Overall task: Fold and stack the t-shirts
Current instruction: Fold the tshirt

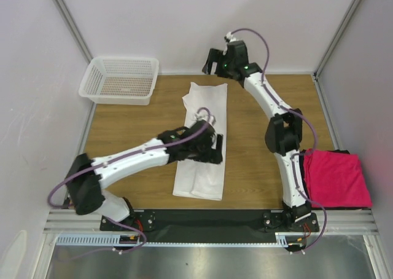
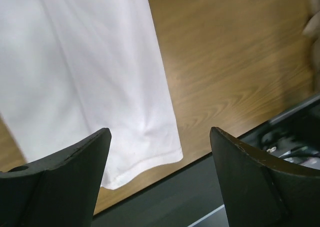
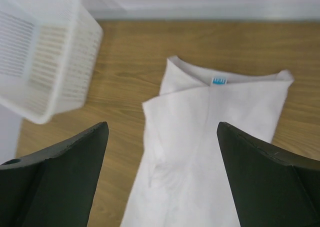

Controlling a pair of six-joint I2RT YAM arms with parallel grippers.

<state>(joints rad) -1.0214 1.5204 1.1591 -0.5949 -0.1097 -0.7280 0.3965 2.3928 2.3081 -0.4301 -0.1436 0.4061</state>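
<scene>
The white t-shirt (image 1: pixel 202 168) lies folded into a long narrow strip down the middle of the table. My left gripper (image 1: pixel 214 149) is open and empty just above its middle. In the left wrist view (image 2: pixel 160 177) the shirt's near hem (image 2: pixel 90 77) lies flat below the jaws. My right gripper (image 1: pixel 214 61) is open and empty above the far end. Its wrist view (image 3: pixel 162 177) shows the collar end of the shirt (image 3: pixel 210 152) with the blue-white tag (image 3: pixel 219 80). The magenta shirt (image 1: pixel 338 177) lies folded at the right edge on a black one (image 1: pixel 334 151).
A white mesh basket (image 1: pixel 120 79) stands at the far left corner and also shows in the right wrist view (image 3: pixel 40 52). The black base rail (image 2: pixel 200 197) runs along the table's near edge. White walls enclose the table on three sides.
</scene>
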